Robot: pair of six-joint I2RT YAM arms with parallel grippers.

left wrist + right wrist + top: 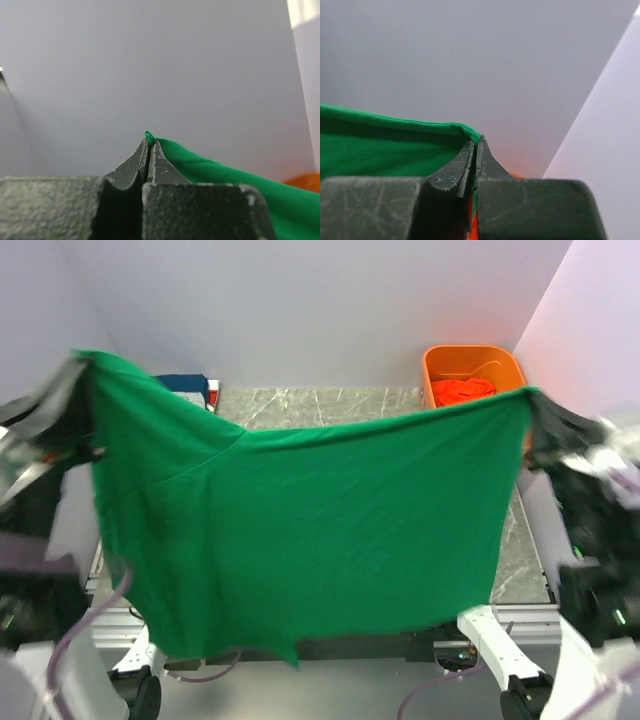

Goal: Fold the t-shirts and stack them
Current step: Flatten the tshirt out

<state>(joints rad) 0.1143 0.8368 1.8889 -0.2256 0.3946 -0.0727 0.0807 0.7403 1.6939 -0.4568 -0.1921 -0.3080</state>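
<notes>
While the left gripper [84, 362] pinches one top corner and the right gripper [533, 398] pinches the other, the green t-shirt [310, 520] hangs stretched between them like a curtain above the table [330, 405]. Both grippers are clamped tight on the cloth. Each wrist view shows the fingers [135, 162] pressed together with a sliver of green edge caught at the tips.

Below the left gripper the cloth drops in a long side, and its lower hem hangs down in front of the arm bases [495, 635]. Just beyond the right gripper, an orange bin [470, 352] stands at the far corner of the table with an orange-red t-shirt [462, 392] bunched inside. Beyond and to the right of the left gripper, a dark blue t-shirt [185, 388] with some white on it peeks past the green edge.

From above, the hanging cloth hides most of the table, and both arms look blurred. The wrist views show neither the table nor the blue shirt, only a plain wall [150, 65]. The left wrist sees green running off to the right of its fingertips, with a patch of orange at the lower right. The right wrist sees green running off to the left, with orange just beneath its fingertips.
</notes>
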